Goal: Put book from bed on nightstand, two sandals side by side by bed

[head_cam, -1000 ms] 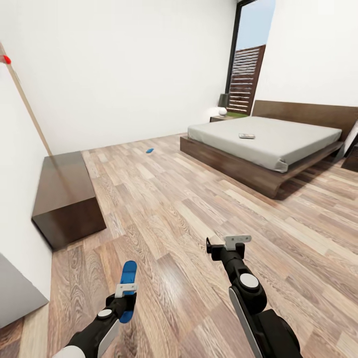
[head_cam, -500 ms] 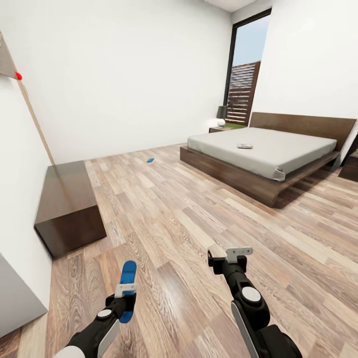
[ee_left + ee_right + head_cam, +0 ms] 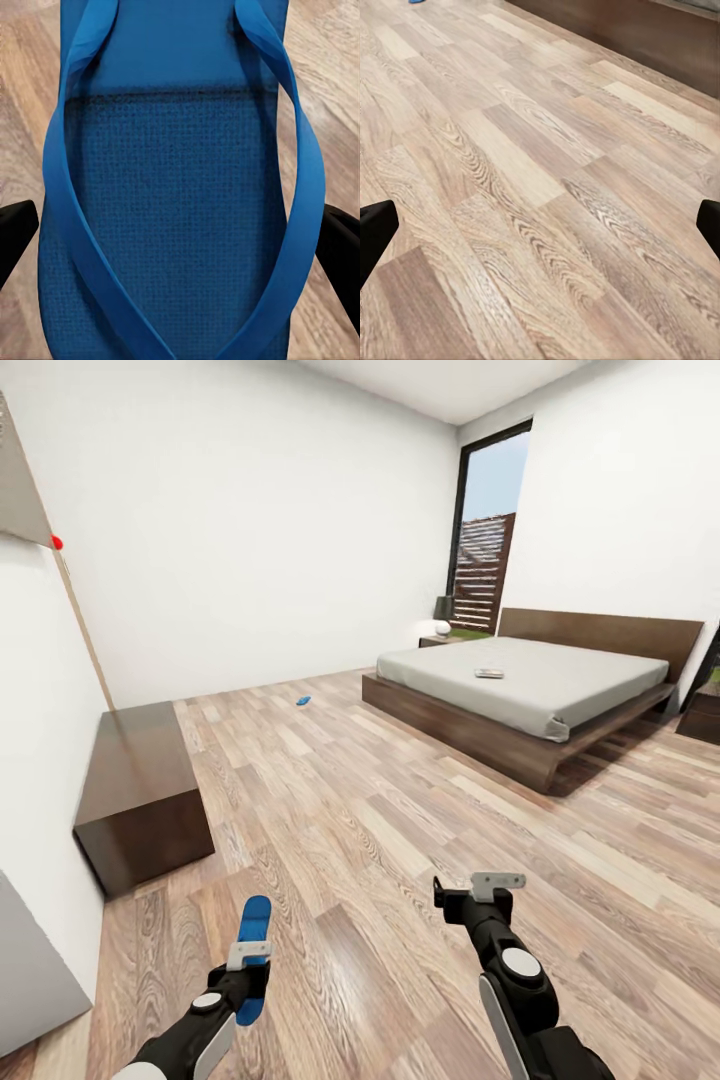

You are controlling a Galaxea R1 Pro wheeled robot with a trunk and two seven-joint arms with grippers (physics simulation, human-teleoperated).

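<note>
The whole picture has slid down since a second ago, so the head camera has tipped up. More of the white wall and the ceiling show now. The bed sits lower in the picture and looks a bit farther off. The things in the room have not moved.

Close by on the left, the left gripper is pinching one blue sandal. The left wrist view looks right at the sandal, with its blue straps and bumpy sole, and a dark finger on each side of it. Close by on the right, the right gripper holds nothing. Its fingers are spread wide apart over the bare wood floor.

A bit farther on the left, a low dark-brown cabinet stands against the wall. Far across the floor lies the other sandal, a tiny blue spot well apart from the bed.

Far on the right is the bed. The book lies on the grey mattress, near its middle. A nightstand stands past the bed by the tall window, with a small lamp on top.

I think the robot is looking up to find its way. It has one sandal, but that one is not by the bed yet. The other sandal and the book still need to be moved.
</note>
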